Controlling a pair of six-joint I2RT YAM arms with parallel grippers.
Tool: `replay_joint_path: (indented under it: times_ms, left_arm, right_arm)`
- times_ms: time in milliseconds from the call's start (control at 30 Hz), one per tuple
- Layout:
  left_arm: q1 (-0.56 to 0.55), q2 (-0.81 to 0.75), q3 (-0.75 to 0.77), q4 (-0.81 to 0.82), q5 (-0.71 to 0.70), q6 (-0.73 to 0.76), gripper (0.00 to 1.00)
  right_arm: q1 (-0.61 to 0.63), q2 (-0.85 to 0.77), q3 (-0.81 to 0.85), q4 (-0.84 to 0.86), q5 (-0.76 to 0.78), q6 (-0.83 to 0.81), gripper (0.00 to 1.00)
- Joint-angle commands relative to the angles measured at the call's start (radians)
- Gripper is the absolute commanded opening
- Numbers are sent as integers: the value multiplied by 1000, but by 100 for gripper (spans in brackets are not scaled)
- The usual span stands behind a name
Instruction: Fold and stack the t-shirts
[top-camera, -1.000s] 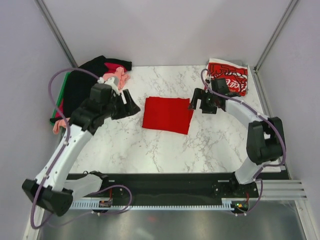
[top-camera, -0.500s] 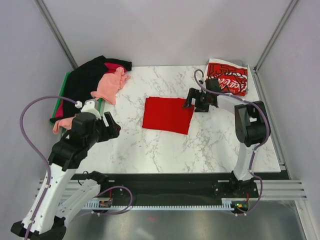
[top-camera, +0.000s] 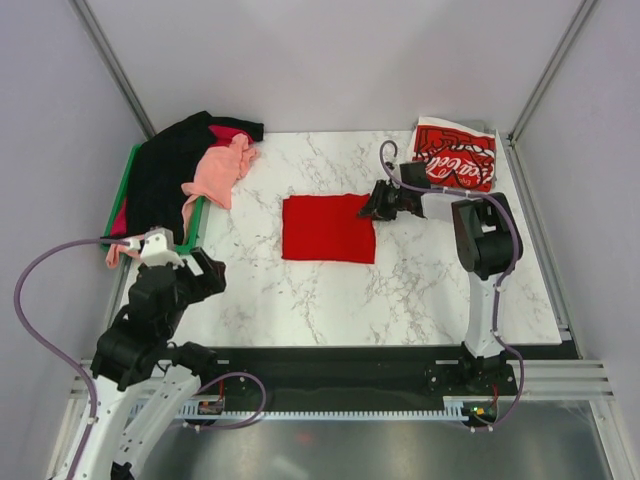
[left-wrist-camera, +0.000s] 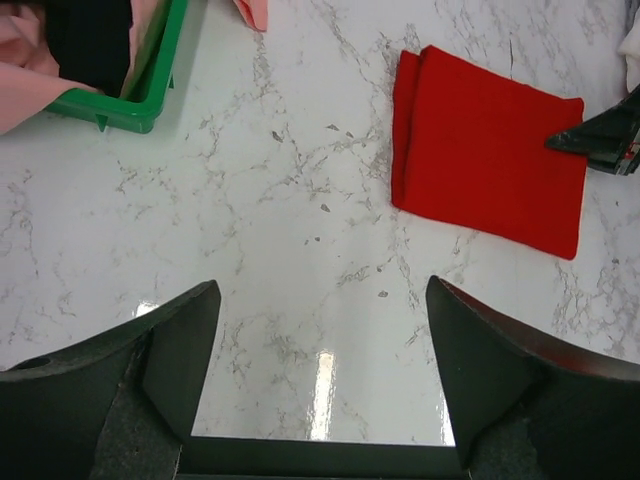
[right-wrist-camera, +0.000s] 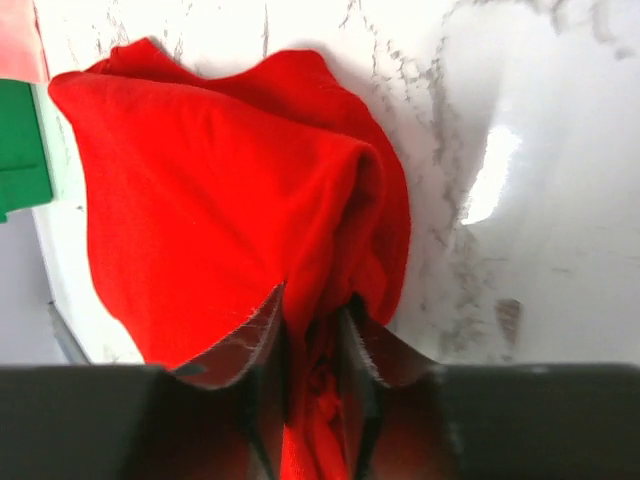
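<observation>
Two end effectors are mine, and only one has cloth in it. My right end effector (right-wrist-camera: 314, 325) is clenched on the near edge of the plain red t-shirt (top-camera: 328, 228), with a bunched fold of the red fabric pinched between its fingers (right-wrist-camera: 262, 335) and the rest of the shirt spreading out ahead of it as a folded rectangle lying flat on the bench (top-camera: 420, 290). Behind that end effector, past its wrist, the red Coca-Cola t-shirt (top-camera: 458, 155) lies folded at the bench's corner, apart from the plain one. My left end effector (left-wrist-camera: 320, 330) is released, its two fingers (left-wrist-camera: 185, 345) spread wide over bare marble and touching nothing. From it, the plain red shirt sits ahead and to the right, well apart. The green tray (left-wrist-camera: 150, 95) sits ahead and to the left, with the black t-shirt (top-camera: 170, 170) heaped over it, the salmon-pink t-shirt (top-camera: 222, 170) draped from the heap onto the bench, and a strip of the magenta t-shirt (top-camera: 228, 133) showing at the heap's far side.
</observation>
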Motion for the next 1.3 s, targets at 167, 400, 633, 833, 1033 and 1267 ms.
replay_joint_path:
  times_ms: [167, 400, 633, 833, 1033, 1267]
  left_arm:
    - [1, -62, -35, 93, -69, 5, 91]
    - [7, -12, -29, 91, -62, 8, 88]
    - [30, -15, -29, 91, -67, 6, 87]
    - [44, 18, -28, 91, -63, 8, 86]
    - [70, 34, -26, 94, -41, 17, 84]
    - [74, 55, -26, 98, -39, 19, 82]
  right_arm:
    - [38, 54, 37, -48, -64, -9, 0]
    - [-13, -43, 263, -375, 141, -246, 0]
    - [-59, -35, 523, -576, 347, -367, 0]
    - [-117, 47, 757, -677, 451, -400, 0]
    - [-151, 64, 945, -734, 537, -474, 0]
    - [-204, 69, 1111, -751, 499, -525, 0]
